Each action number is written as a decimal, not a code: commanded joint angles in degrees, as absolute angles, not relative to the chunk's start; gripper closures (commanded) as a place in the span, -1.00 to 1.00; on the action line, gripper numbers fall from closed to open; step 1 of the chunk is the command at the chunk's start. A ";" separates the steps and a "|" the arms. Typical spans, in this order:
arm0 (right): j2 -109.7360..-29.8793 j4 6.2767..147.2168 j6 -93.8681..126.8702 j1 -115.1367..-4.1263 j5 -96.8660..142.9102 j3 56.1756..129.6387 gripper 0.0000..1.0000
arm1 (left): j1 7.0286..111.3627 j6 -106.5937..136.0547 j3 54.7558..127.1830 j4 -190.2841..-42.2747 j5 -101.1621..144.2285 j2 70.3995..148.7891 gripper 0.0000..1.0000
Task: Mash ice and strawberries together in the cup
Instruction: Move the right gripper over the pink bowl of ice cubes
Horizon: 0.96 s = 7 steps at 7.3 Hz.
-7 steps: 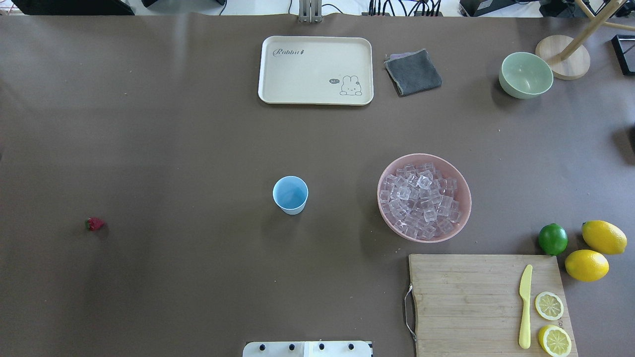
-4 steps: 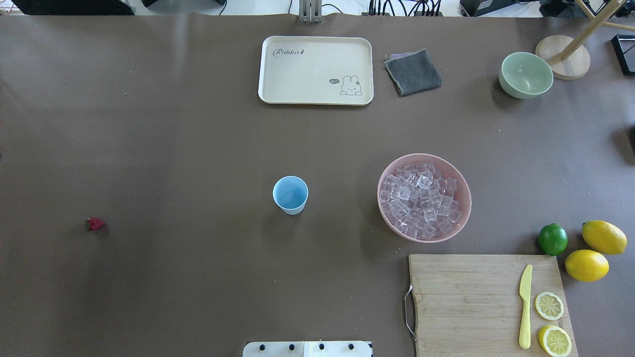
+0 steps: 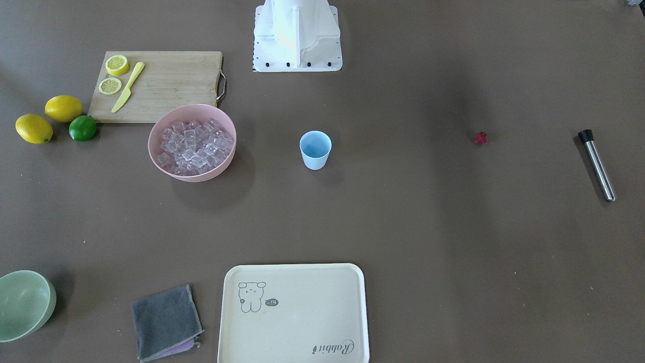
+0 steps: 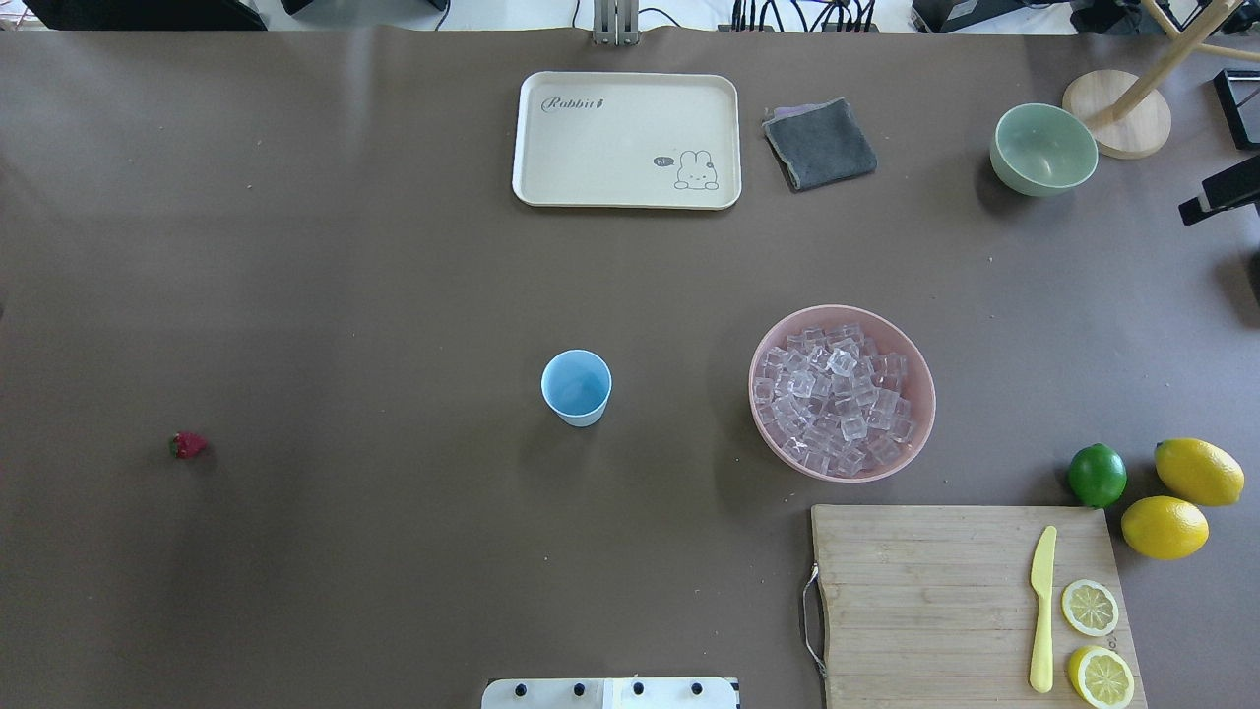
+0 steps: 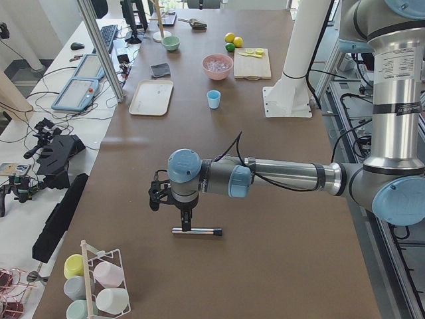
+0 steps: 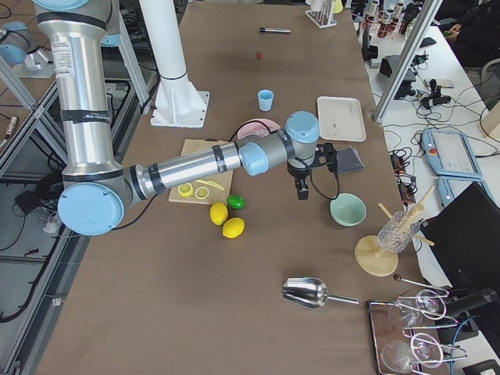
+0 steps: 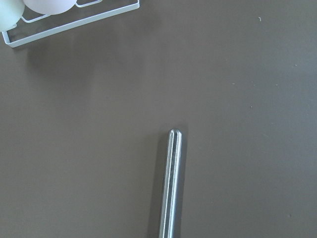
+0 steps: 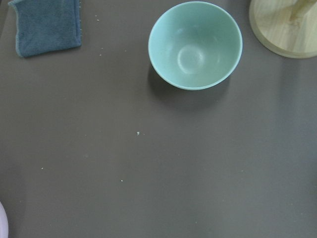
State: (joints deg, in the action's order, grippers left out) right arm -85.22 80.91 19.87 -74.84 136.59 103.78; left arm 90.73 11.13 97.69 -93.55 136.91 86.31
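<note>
Left gripper [image 5: 185, 224] hangs directly over steel muddler [image 3: 597, 165]; no contact, finger spread cannot be told. Strawberry [image 4: 187, 445] lies farther off, alone; cup [image 4: 576, 386] farther still, upright mid-table. Right gripper [image 6: 301, 192] hovers between grey cloth [image 8: 47, 25] and pale green bowl [image 8: 195, 44]; finger state likewise unreadable. Beyond it, ice [image 4: 837, 399] fills pink bowl [image 3: 194, 176], near cup.
</note>
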 commanded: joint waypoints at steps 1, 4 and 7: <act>-82.89 79.98 28.76 -64.65 128.19 106.68 -1.00 | 90.70 11.16 97.73 -93.60 136.85 86.57 -0.99; -80.00 80.16 36.20 -55.76 123.41 112.22 -1.00 | 90.70 11.16 97.73 -93.60 136.85 86.66 -0.99; -73.93 80.95 40.51 -47.91 117.69 112.50 -0.99 | 90.70 11.16 98.00 -93.60 136.93 86.66 -0.99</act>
